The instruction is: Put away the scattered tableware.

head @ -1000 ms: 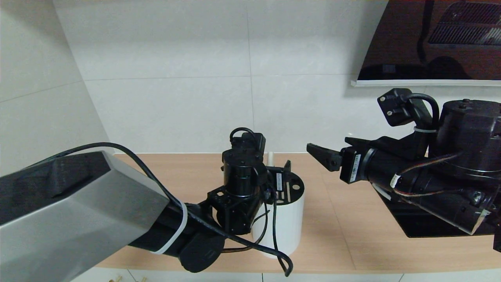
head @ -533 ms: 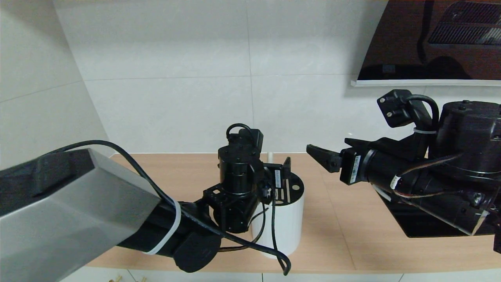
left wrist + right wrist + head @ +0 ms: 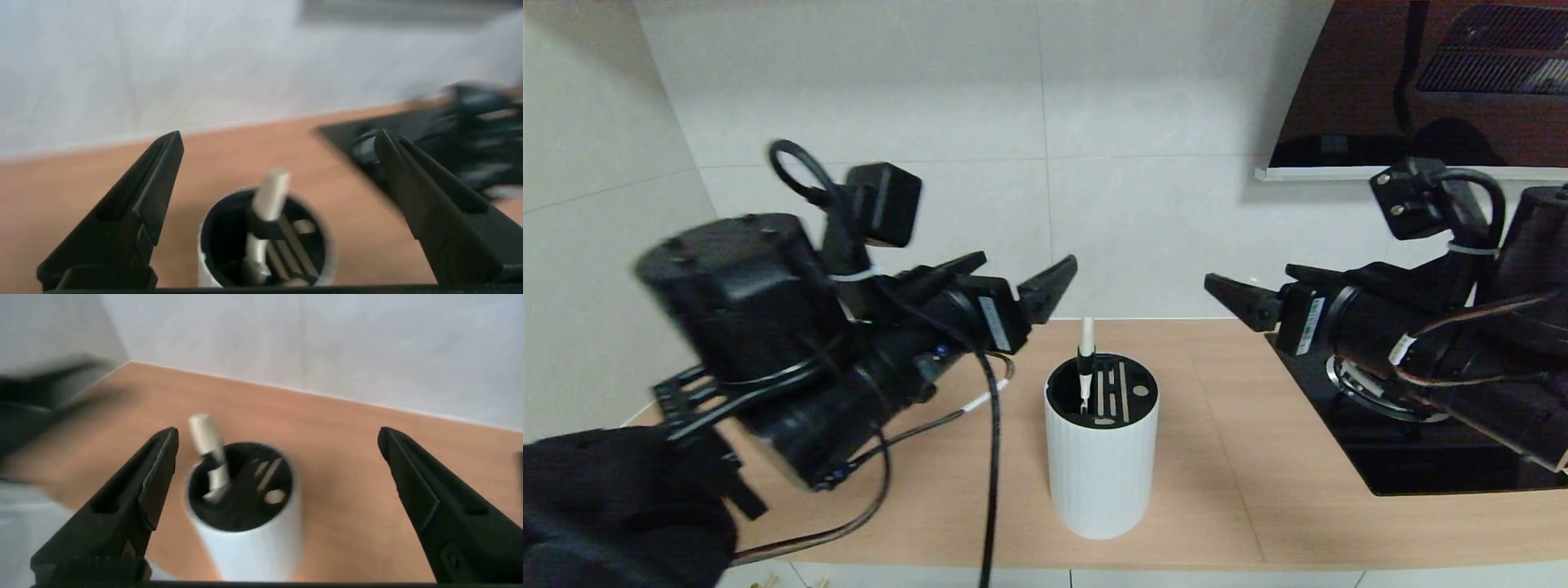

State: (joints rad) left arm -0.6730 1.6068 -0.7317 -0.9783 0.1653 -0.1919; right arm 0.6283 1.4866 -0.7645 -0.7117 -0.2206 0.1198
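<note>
A white ribbed utensil holder [image 3: 1101, 465] with a black slotted top stands on the wooden counter [image 3: 1241, 482]. One white-handled utensil [image 3: 1086, 339] stands upright in a slot near its left rim. My left gripper [image 3: 1023, 273] hangs open and empty, above and to the left of the holder. In the left wrist view the holder [image 3: 214, 263] and the utensil handle [image 3: 270, 193] lie between and beyond that open left gripper [image 3: 278, 140]. My right gripper [image 3: 1250, 284] is open and empty, above and right of the holder. It frames the holder [image 3: 245, 539] and handle [image 3: 204, 434].
A black cooktop [image 3: 1388, 465] is set into the counter at the right, under my right arm. A dark range hood [image 3: 1421, 82] hangs on the tiled wall above it. Bare counter lies on both sides of the holder.
My left gripper has pulled up and to the left, away from the holder's top. The white-handled utensil stays standing in the slot. My right arm has shifted slightly right and up.
</note>
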